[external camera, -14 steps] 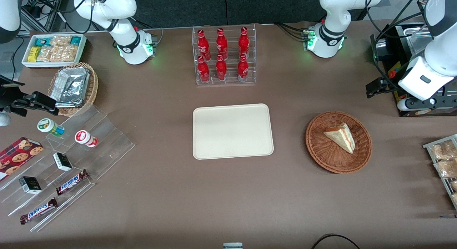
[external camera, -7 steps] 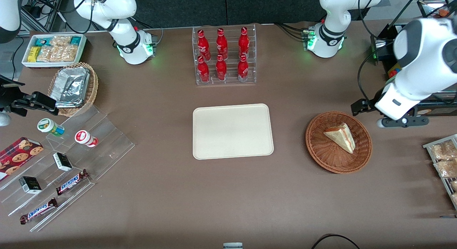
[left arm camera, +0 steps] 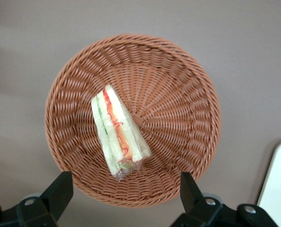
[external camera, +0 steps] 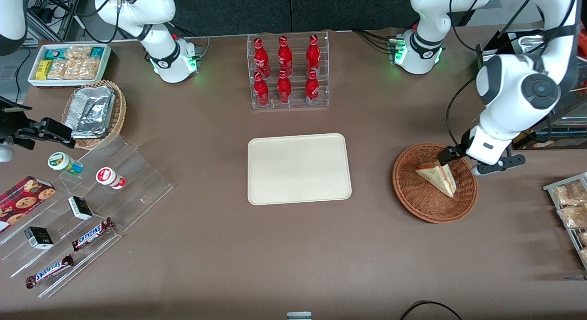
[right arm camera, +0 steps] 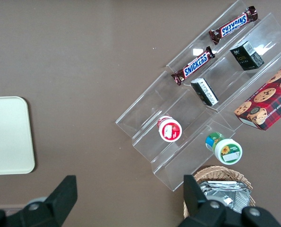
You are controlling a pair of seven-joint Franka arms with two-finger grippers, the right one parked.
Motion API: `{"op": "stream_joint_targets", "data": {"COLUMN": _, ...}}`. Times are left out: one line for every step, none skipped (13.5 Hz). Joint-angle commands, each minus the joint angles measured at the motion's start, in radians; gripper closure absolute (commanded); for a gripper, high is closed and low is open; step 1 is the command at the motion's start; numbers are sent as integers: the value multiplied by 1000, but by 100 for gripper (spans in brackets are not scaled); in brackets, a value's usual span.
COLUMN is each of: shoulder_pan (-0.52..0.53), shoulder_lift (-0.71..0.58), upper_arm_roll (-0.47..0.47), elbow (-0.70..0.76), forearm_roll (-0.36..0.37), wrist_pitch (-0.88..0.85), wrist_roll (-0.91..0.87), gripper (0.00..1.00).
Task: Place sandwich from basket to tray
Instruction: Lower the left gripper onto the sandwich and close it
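The sandwich (external camera: pixel 438 177), a plastic-wrapped pale wedge with red and green filling along its cut edge (left arm camera: pixel 117 135), lies in the round reddish-brown wicker basket (external camera: pixel 412 196) (left arm camera: pixel 187 94). My left gripper (external camera: pixel 484 166) hangs above the basket's rim on the side toward the working arm's end. It is open (left arm camera: pixel 126 194), with its fingers wide apart, nothing between them, and well clear of the sandwich. The cream tray (external camera: pixel 298 168) lies flat beside the basket at mid-table, and one corner of it (left arm camera: pixel 279 179) shows in the left wrist view.
A clear rack of red bottles (external camera: pixel 286 72) stands farther from the front camera than the tray. A wire rack of snack packets (external camera: pixel 568 205) sits at the working arm's end. Clear stepped shelves with snacks (external camera: pixel 91 205) lie toward the parked arm's end.
The left arm has swung in from the working arm's end of the table, and its gripper now hangs over the basket's rim. Sandwich, basket and tray have not moved.
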Motion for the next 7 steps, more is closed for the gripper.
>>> {"op": "stream_joint_targets", "data": {"shoulder_pan": 7, "shoulder_lift": 28, "upper_arm_roll": -2, "elbow": -24, "forearm_roll": -9, "wrist_pitch": 38, "wrist_roll": -105, "gripper": 0}}
{"op": "stream_joint_targets", "data": {"shoulder_pan": 8, "shoulder_lift": 40, "upper_arm_roll": -2, "elbow": -36, "forearm_roll": -11, "wrist_pitch": 64, "wrist_roll": -148, "gripper": 0}}
{"op": "stream_joint_targets", "data": {"shoulder_pan": 10, "shoulder_lift": 60, "upper_arm_roll": -1, "elbow": -52, "forearm_roll": -11, "wrist_pitch": 113, "wrist_roll": -218, "gripper": 0}}
{"op": "stream_joint_targets", "data": {"shoulder_pan": 10, "shoulder_lift": 81, "upper_arm_roll": -1, "elbow": -70, "forearm_roll": -3, "wrist_pitch": 170, "wrist_roll": -254, "gripper": 0}}
{"op": "stream_joint_targets", "data": {"shoulder_pan": 10, "shoulder_lift": 101, "upper_arm_roll": -1, "elbow": -81, "forearm_roll": -3, "wrist_pitch": 207, "wrist_roll": -268, "gripper": 0}}
{"op": "stream_joint_targets", "data": {"shoulder_pan": 11, "shoulder_lift": 118, "upper_arm_roll": -1, "elbow": -87, "forearm_roll": -3, "wrist_pitch": 216, "wrist_roll": -272, "gripper": 0}}
{"op": "stream_joint_targets", "data": {"shoulder_pan": 13, "shoulder_lift": 132, "upper_arm_roll": 1, "elbow": -88, "forearm_roll": -3, "wrist_pitch": 219, "wrist_roll": -289, "gripper": 0}}
